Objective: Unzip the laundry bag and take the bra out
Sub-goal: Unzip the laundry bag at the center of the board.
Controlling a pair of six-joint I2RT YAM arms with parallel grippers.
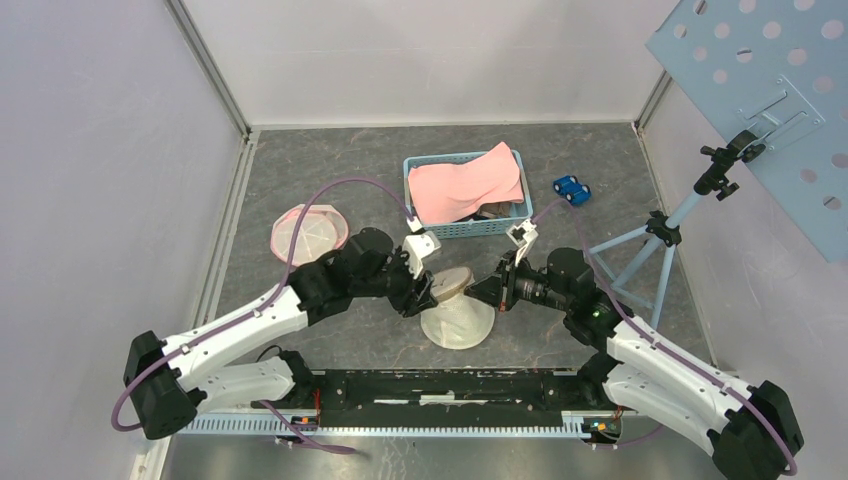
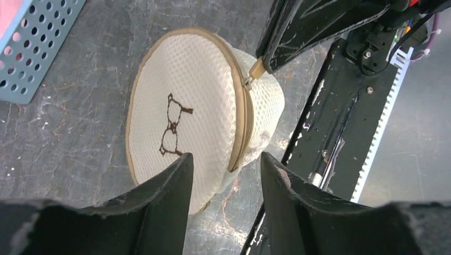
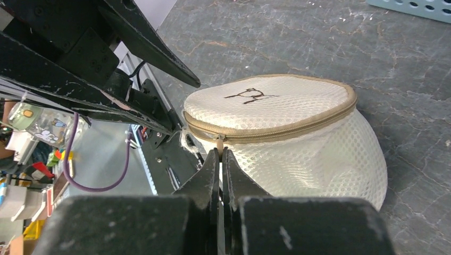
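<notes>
- Fingers first: the right fingers are pinched tight on the small zip tab.
- The left fingers are about half open, hold nothing, and hang just above the laundry bag.
- The tab is thin and could slip, so it needs a firm pinch and a pull along the tan zip.
- The bag looks like soft, light mesh. It may squash or slide, so its side needs holding.
- It sits on the grey desk, between both arms.
- The bra cannot be seen.
</notes>
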